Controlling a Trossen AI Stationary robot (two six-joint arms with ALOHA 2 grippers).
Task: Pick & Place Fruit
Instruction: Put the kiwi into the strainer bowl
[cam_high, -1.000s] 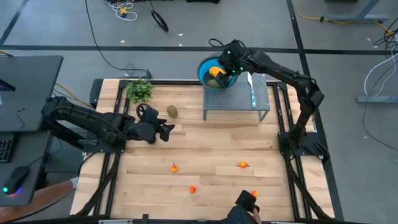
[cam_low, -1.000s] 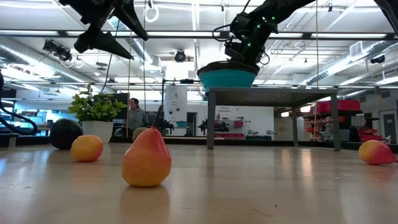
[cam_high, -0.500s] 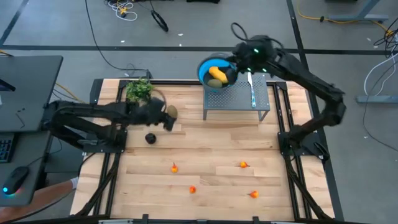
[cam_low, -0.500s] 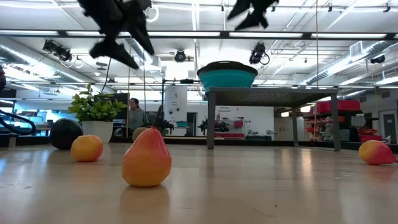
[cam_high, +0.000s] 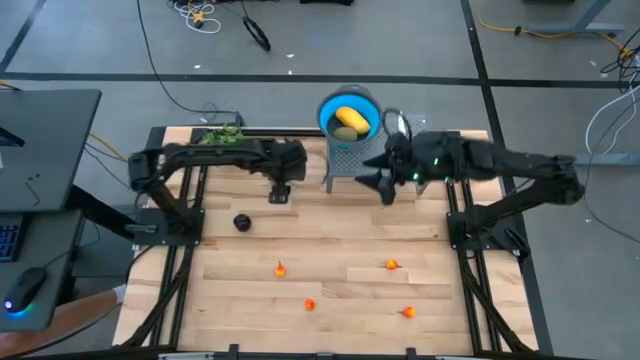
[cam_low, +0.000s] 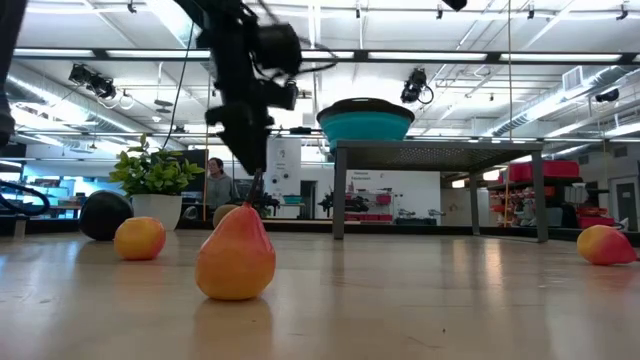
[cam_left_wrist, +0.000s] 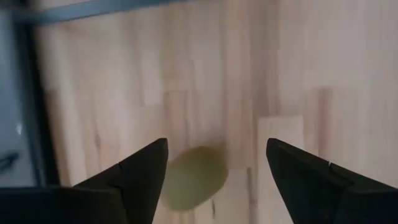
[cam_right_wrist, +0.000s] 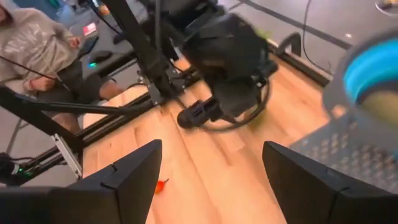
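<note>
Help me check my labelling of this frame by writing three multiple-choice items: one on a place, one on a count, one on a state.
1. Where is the oblong yellow fruit?
A. in the round blue bowl
B. on the floor
C. inside a cardboard box

2. How many tiny orange-red fruits lie on the wooden table?
A. two
B. four
C. six

3. How is the left hand?
A. open above the brown-green oval fruit
B. shut and empty
C. shut on a cloth

Answers:
1 A, since the high view shows it lying in the bowl.
2 B, since four are scattered over the near boards.
3 A, since the left wrist view shows spread fingers with the oval lying free below.
</note>
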